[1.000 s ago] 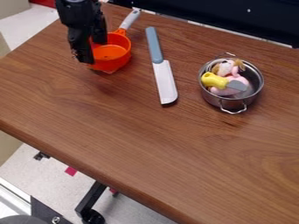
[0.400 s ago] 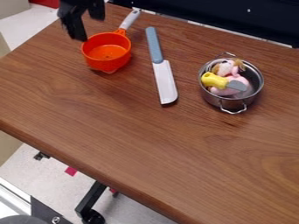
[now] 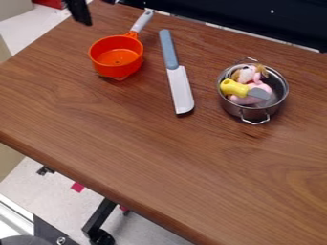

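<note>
At the upper left edge of the camera view is the black gripper (image 3: 96, 11), above and beyond the orange saucepan, its fingers apart with nothing between them. The orange saucepan (image 3: 117, 52) rests upright on the wooden table, its grey handle (image 3: 142, 21) pointing to the back. Right of it lies a knife with a blue-grey handle (image 3: 168, 48) and a pale blade (image 3: 180, 90). Farther right stands a metal pot (image 3: 252, 113) holding a pink and brown plush toy (image 3: 248, 73) and a toy knife with a yellow handle (image 3: 234, 88).
The brown table (image 3: 159, 158) slants across the view, its front edge running from the left down to the bottom. A dark panel (image 3: 256, 19) stands along the back. Table legs and floor show at the lower left.
The gripper has moved up and away from the orange saucepan's left rim toward the top edge. The saucepan, knife and pot stay where they were.
</note>
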Tool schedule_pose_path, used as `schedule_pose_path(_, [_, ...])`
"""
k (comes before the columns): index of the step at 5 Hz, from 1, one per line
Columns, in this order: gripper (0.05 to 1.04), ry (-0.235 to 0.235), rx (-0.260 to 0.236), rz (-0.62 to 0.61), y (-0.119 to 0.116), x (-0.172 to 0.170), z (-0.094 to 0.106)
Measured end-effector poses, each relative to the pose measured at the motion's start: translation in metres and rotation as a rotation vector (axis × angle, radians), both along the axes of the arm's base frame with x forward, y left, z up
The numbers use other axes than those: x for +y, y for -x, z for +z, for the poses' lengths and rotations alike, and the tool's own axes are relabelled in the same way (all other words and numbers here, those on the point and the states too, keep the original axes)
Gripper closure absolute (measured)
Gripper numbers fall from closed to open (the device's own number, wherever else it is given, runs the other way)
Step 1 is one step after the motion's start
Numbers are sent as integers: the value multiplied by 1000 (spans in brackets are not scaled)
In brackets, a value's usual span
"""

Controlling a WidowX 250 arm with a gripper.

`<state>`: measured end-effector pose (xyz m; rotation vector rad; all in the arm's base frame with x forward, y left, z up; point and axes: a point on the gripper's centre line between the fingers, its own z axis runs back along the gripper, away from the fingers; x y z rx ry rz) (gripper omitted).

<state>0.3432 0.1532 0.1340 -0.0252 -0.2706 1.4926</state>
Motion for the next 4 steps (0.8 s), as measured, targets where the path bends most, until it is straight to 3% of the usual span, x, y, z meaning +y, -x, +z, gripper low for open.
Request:
schedule_pose_path(1, [87,-31,35,-245,-11,-28,-8])
schedule_pose_path(2, [87,-56,94,-478,-2,-61,-21])
schedule_pose_path(3, [87,-54,82,-582,13,-96,-7])
schedule_pose_path(4, [87,-56,109,-684,23,-122,-7])
